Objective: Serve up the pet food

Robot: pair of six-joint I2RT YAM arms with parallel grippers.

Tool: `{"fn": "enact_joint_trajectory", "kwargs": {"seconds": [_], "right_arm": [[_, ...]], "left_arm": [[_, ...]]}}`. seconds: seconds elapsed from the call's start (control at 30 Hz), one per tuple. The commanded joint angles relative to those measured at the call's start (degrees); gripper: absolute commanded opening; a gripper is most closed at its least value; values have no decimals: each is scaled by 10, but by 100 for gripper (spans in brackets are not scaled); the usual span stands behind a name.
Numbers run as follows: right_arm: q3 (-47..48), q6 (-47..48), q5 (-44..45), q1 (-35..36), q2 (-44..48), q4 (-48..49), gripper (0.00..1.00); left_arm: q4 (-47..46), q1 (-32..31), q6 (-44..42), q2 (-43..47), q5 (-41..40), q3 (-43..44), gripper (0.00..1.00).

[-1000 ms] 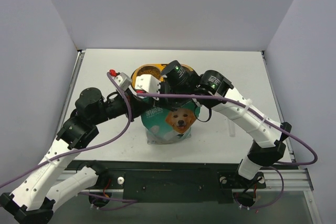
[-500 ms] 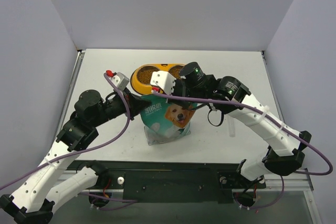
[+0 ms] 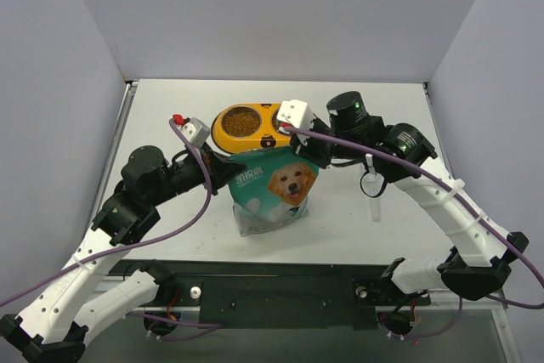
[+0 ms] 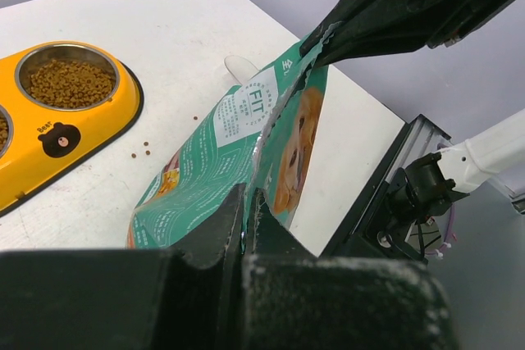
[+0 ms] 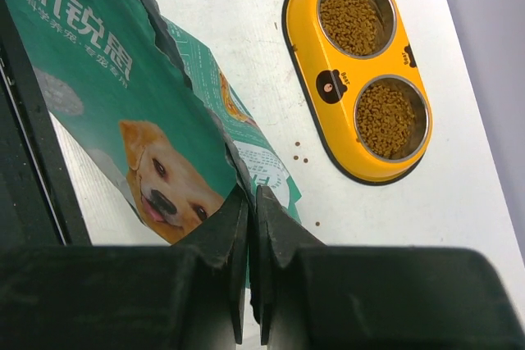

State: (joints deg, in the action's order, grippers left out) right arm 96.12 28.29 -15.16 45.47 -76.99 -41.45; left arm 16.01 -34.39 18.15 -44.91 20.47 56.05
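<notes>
Pinching the torn top edge of the bag point(image 3: 276, 189), your left gripper point(image 4: 246, 202) is clamped on one corner. Your right gripper point(image 5: 250, 194) is clamped on the opposite corner, and the foil mouth is stretched between them. The bag looks upright, its base seemingly resting on the table point(image 3: 170, 99) just in front of the yellow feeder point(image 5: 344, 63).

The pet food point(image 5: 351, 18) fills both steel bowls, so the pour looks done and your job now is likely to park the bag cleanly. Hold the two corners level and the mouth pointing up, so nothing more spills to join the loose pellets point(image 5: 302, 153) beside the feeder. Settle the base flat before you let go. Free one corner first, watch for a lean, then free the other, drawing each arm away from the bowls.
</notes>
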Motion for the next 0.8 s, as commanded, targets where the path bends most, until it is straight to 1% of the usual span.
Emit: {"fn": "enact_joint_trajectory", "kwargs": {"seconds": [0.0,0.13,0.17,0.3,0.4,0.53,0.7,0.77], "right_arm": [[-17,5,184,-91,51,-96,0],[-37,-11,157,-119,70,-86,0],[-42,-17,138,-123,74,-86,0],[-58,-36,117,-159,95,-78,0],[-57,-49,59,-181,98,-78,0],[-39,-90,20,-191,90,-87,0],[-40,-113,44,-218,89,-93,0],[-44,-119,75,-230,93,-92,0]], "left_arm": [[-1,17,-15,53,-34,20,0],[-5,18,-14,51,-27,20,0],[-5,18,-15,50,-26,21,0],[-7,19,-10,52,-23,20,0],[-12,19,-5,52,-20,18,0],[-19,19,4,47,-19,16,0],[-19,20,5,48,-28,16,0],[-16,22,5,49,-32,17,0]]}}
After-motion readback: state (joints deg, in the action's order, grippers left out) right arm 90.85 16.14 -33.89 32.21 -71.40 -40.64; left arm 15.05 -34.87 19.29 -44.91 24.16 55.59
